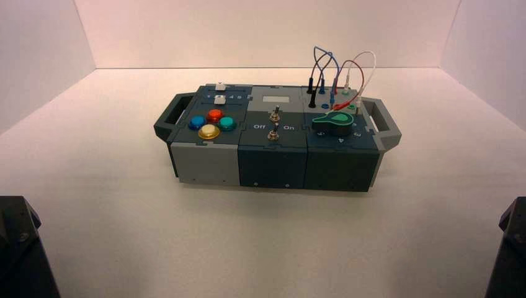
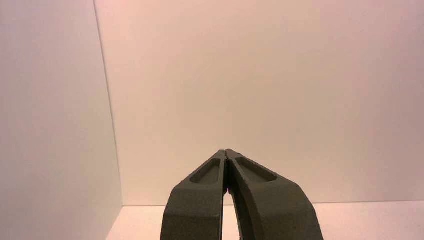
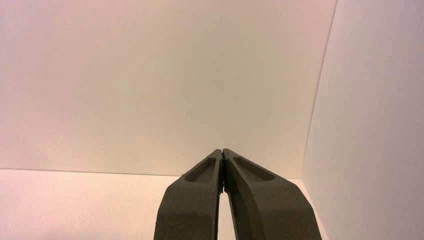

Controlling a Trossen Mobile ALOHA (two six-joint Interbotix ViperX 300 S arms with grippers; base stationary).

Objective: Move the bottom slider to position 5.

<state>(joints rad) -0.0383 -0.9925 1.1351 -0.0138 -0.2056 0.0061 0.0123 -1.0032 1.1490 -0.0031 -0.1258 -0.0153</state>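
Observation:
The box [image 1: 273, 164] stands in the middle of the table in the high view. On its left module the bottom slider's white knob [image 1: 219, 99] sits on its numbered track, just behind the coloured buttons. The numeral 5 [image 1: 240, 97] is at the right end of that row. A twin white knob [image 1: 219, 86] sits on the track behind it. My left gripper [image 2: 227, 151] is shut and empty, parked at the near left and facing the wall. My right gripper [image 3: 222, 150] is shut and empty, parked at the near right. Neither wrist view shows the box.
Blue [image 1: 196, 121], red [image 1: 214, 115], green [image 1: 227, 123] and yellow [image 1: 209, 131] buttons lie in front of the sliders. Two toggle switches [image 1: 273, 124] stand mid-box. A green knob [image 1: 332, 118] and looped wires [image 1: 335, 71] are on the right module. White walls enclose the table.

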